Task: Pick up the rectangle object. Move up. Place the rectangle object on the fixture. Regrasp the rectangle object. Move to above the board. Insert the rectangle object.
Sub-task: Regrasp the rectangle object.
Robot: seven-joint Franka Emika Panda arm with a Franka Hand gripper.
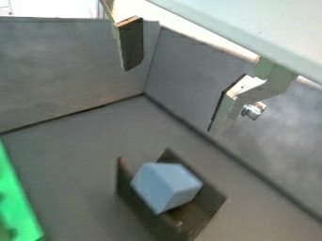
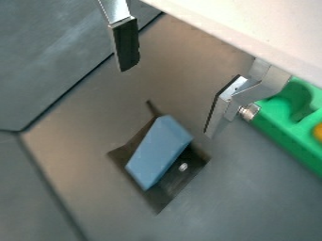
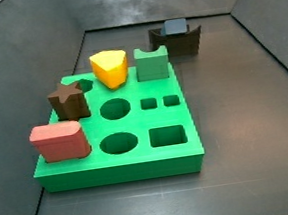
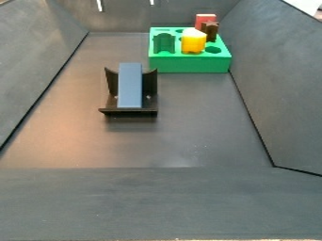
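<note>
My pincer [image 2: 176, 80] hangs released, jaws wide apart and empty, directly above the rectangle object [image 2: 158, 151]. The block rests tilted in the fixture [image 4: 128, 98], its long axis leaning, well apart from the board [image 4: 189, 55].

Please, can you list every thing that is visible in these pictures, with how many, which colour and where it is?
rectangle object: one, slate-blue, leaning in the fixture, not held.
fixture: one, near-black, on the floor apart from the board.
board: one, bright green, on the floor, with round and square holes.
red block: one, at a board corner.
brown piece: one, on the board's edge.
yellow piece: one, on the board.
green block: one, beside the yellow piece.
tool: one, silver fingers with dark pads, open and empty, above the rectangle object.
</note>
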